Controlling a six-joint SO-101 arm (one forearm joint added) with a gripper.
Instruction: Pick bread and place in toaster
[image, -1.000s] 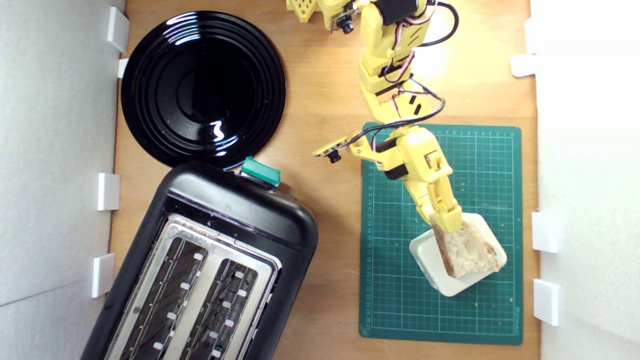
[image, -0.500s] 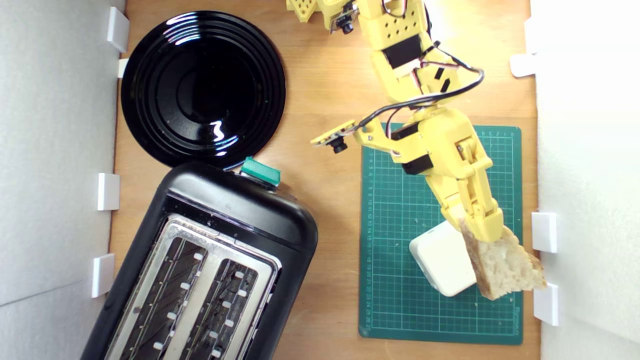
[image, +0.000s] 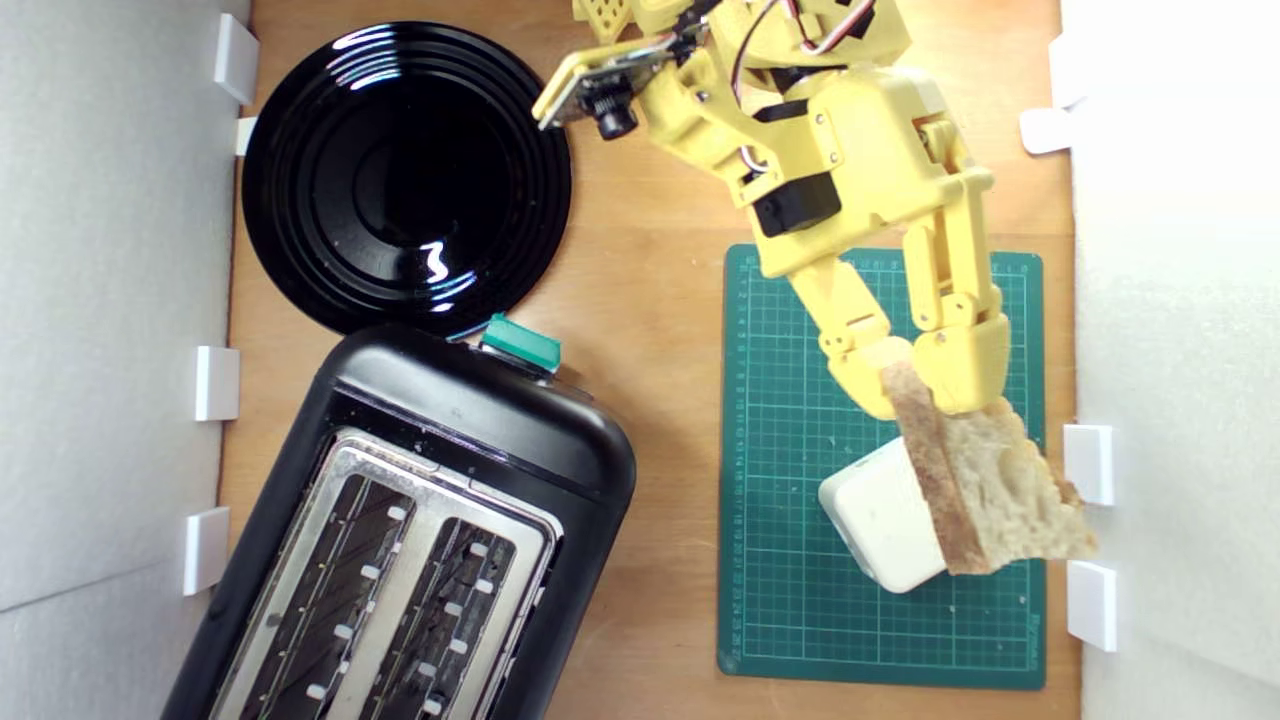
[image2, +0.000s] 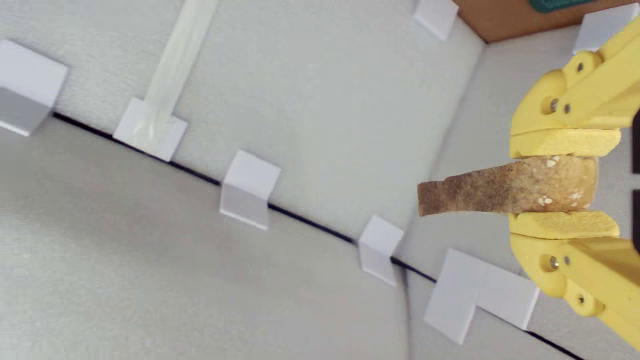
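Clamping the bread (image: 985, 490) at its narrow crust end, the jaws held it in the air over the mat (image: 790, 560) at the exterior view's right, well apart from the toaster (image: 420, 540). It looked light, stiff-crusted, crumbly; squeezing harder risked tearing the crumb.

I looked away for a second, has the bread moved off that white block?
Yes. The bread, clamped in the pincer, has been lifted off the white block and shifted toward the exterior view's right, now overhanging the green mat's right edge.
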